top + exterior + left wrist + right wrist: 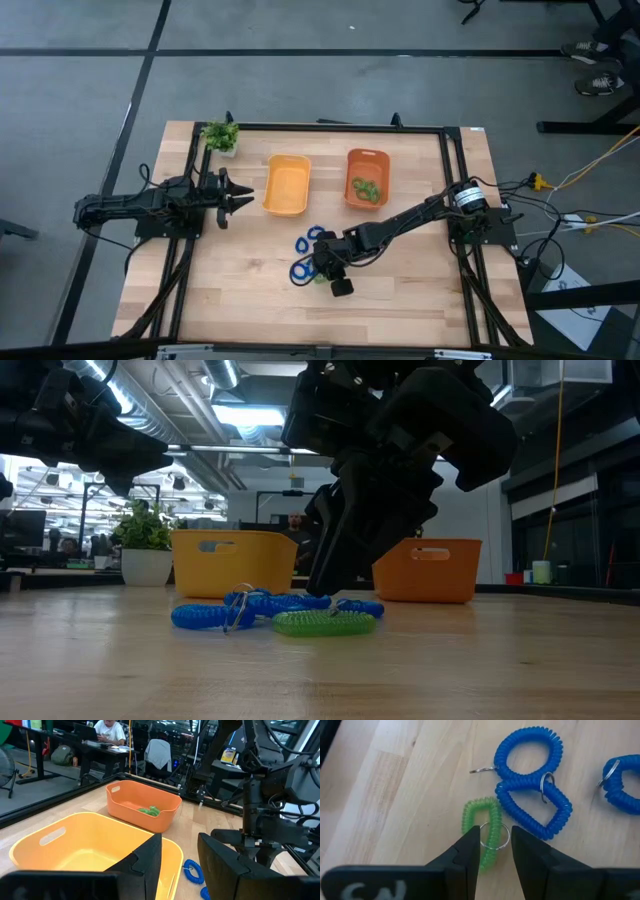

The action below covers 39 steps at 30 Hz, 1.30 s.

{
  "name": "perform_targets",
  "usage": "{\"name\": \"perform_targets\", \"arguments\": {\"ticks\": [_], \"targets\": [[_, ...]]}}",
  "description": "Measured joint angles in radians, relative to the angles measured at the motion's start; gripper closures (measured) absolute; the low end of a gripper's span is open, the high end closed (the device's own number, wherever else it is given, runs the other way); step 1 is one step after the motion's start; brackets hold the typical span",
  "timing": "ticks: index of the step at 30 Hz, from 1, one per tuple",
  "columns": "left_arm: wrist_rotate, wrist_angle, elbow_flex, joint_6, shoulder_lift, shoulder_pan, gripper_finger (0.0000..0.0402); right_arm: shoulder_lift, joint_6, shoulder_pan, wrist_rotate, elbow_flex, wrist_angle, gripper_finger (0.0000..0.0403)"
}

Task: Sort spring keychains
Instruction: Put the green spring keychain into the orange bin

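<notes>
A green spring keychain (481, 817) lies flat on the wooden table beside four blue spring keychains (527, 752) (535, 807) (620, 782). My right gripper (495, 840) is open and slants down over the green one's near end, one side of the coil and its metal ring (496, 839) between the fingertips. In the low view the fingertips (328, 588) stand just behind the green keychain (325, 623). More green keychains (366, 188) lie in the orange bin (367, 160). The yellow bin (287, 185) holds none that I can see. My left gripper (245, 195) waits open beside the yellow bin. My right gripper's fingers come from above at a slant and straddle one long side of the green keychain's loop (492, 822) near its ring end. One finger (470, 847) overlaps the coil in the wrist view; whether it touches, I cannot tell. The keychain lies flat on the table.
A small potted plant (220, 135) stands at the table's far left corner. The two bins sit side by side at the far middle. Bare wood stretches along the near edge and at the right of the keychains. A person sits in the room beyond the table.
</notes>
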Motion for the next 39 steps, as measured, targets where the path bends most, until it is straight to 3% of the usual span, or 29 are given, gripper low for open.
{"name": "perform_targets", "arguments": {"ticks": [16,21,27,35,39], "targets": [[0.000,0.000,0.000,0.000,0.000,0.000,0.0279,0.077,0.003,-0.003,-0.003,0.003,0.008,0.0294],[0.000,0.000,0.000,0.000,0.000,0.000,0.0279,0.078,0.003,-0.004,0.002,0.003,0.006,0.0325],[0.000,0.000,0.000,0.000,0.000,0.000,0.0279,0.081,0.003,-0.004,0.003,0.056,-0.081,0.0387],[0.000,0.000,0.000,0.000,0.000,0.000,0.0279,0.087,0.060,-0.003,0.003,0.151,-0.255,0.0374],[0.000,0.000,0.000,0.000,0.000,0.000,0.0279,0.088,0.088,-0.003,-0.001,0.181,-0.331,0.0387]]}}
